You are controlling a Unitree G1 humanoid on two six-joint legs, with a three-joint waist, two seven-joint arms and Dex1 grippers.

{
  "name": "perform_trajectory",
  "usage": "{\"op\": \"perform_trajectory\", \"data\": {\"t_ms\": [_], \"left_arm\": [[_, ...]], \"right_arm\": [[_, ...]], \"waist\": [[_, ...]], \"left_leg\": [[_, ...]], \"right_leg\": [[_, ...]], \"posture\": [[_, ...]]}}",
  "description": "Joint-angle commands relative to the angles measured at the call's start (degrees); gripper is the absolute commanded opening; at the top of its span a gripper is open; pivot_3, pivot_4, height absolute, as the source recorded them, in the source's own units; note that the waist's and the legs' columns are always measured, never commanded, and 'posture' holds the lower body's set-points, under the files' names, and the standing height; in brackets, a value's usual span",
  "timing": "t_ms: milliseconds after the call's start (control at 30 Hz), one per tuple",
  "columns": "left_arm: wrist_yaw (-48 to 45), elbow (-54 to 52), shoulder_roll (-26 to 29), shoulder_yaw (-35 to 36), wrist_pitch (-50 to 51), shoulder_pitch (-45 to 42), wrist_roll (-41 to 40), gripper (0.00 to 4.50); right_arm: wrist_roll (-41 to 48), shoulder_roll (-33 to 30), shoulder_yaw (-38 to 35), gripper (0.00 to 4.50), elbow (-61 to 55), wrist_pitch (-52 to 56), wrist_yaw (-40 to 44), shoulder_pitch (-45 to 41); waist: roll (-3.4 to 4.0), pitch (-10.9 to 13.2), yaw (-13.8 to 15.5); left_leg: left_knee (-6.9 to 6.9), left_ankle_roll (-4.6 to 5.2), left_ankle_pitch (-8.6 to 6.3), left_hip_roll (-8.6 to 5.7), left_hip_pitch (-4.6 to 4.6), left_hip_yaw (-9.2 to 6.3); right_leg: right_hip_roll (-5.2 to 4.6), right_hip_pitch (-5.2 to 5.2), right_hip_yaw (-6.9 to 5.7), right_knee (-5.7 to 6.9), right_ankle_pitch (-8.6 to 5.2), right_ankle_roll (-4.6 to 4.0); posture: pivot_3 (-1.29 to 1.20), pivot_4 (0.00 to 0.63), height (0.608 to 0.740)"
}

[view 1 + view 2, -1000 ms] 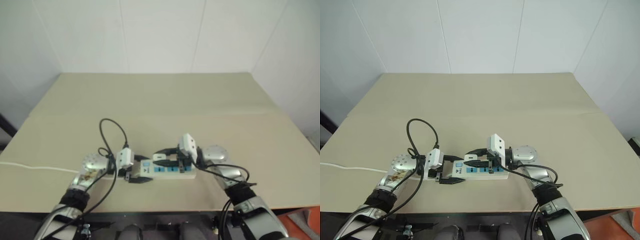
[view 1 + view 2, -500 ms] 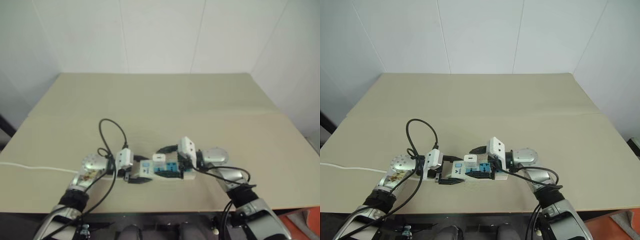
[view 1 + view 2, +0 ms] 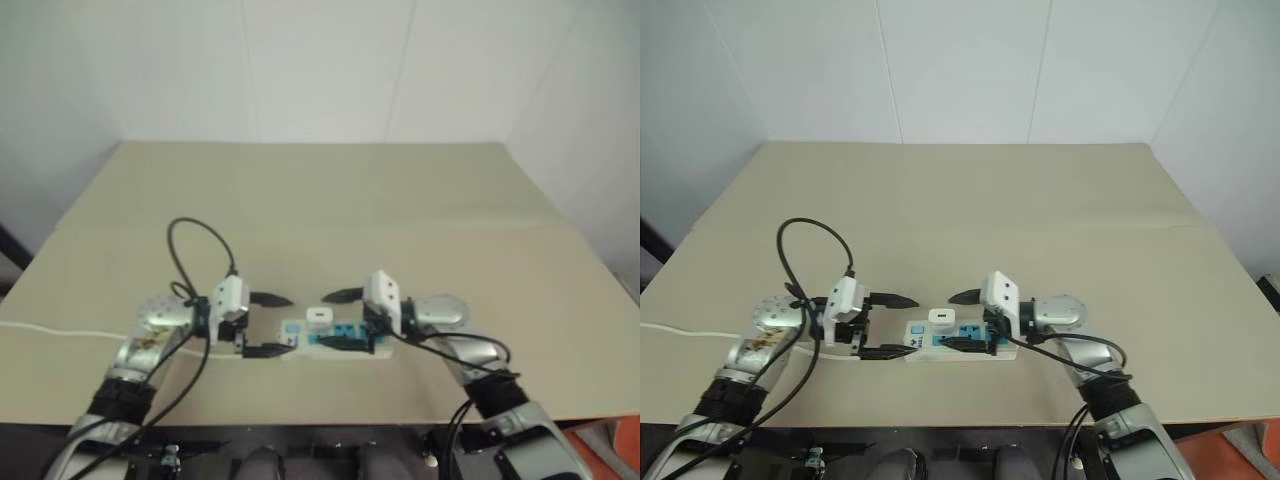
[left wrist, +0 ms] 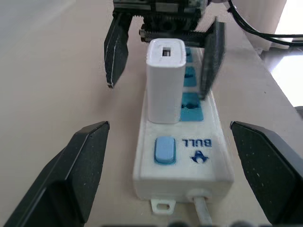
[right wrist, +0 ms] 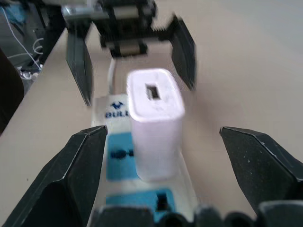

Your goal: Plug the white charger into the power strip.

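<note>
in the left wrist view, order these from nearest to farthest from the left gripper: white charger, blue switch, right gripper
1. Blue switch, on the near end of the power strip.
2. White charger, upright in the socket just beyond the switch.
3. Right gripper, behind the charger, fingers open.

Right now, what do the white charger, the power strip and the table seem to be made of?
The white charger looks like smooth plastic with a slightly glossy skin: rounded moulded edges and a soft sheen. The power strip seems to be hard white plastic with blue plastic socket faces and a printed logo. The table is matt beige, with no glare; probably laminate or painted board, but I cannot be sure.
</note>
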Motion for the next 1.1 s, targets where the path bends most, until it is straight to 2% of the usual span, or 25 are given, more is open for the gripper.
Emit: {"op": "perform_trajectory", "data": {"t_ms": [33,167,500,800,1100], "left_arm": [[-2.7,-5.2,3.4,3.6,2.6,1.7,-4.4,4.44],[-3.1,-7.0,6.5,6.7,3.5,3.3,-6.1,4.44],[-3.1,-10.6,14.4,16.1,5.3,9.7,-8.9,4.44],[-0.1,-17.1,16.9,22.4,8.7,18.1,-10.5,4.44],[3.3,-22.3,17.3,26.1,11.7,22.9,-11.5,4.44]], "right_arm": [[4.0,-5.2,-5.8,4.50,-7.3,3.9,1.2,1.2],[7.6,-11.8,-11.5,4.50,-12.2,6.7,2.6,2.4],[11.6,-24.4,-22.1,4.50,-13.9,9.0,6.2,5.9],[10.1,-26.1,-23.7,4.50,-15.4,9.1,3.6,11.3],[8.4,-24.9,-20.4,4.50,-11.2,7.8,5.2,7.9]], "waist": [[0.09,0.3,0.1],[0.11,0.4,0.1],[0.07,1.0,-0.3],[0.08,1.0,-0.4],[0.09,1.0,-0.4]], "left_leg": [[0.00,0.00,0.00,-0.01,-0.07,0.00],[0.02,0.00,0.01,-0.08,-0.88,-0.01],[-0.05,0.00,0.01,-0.06,-0.88,0.05],[-0.05,0.00,0.01,-0.04,-0.85,0.08],[-0.02,-0.01,0.01,-0.03,-0.80,0.11]], "right_leg": [[-0.02,-0.05,0.00,-0.02,0.00,0.00],[-0.09,-0.92,-0.01,0.09,0.25,-0.37],[-0.11,-0.92,-0.04,0.02,0.21,-0.32],[-0.11,-0.91,-0.01,0.04,0.18,-0.26],[-0.10,-0.88,0.00,0.05,0.17,-0.25]], "posture": [[0.00,0.150,0.740],[0.00,0.150,0.740],[0.00,0.150,0.740],[0.00,0.150,0.740],[0.00,0.150,0.740]]}}
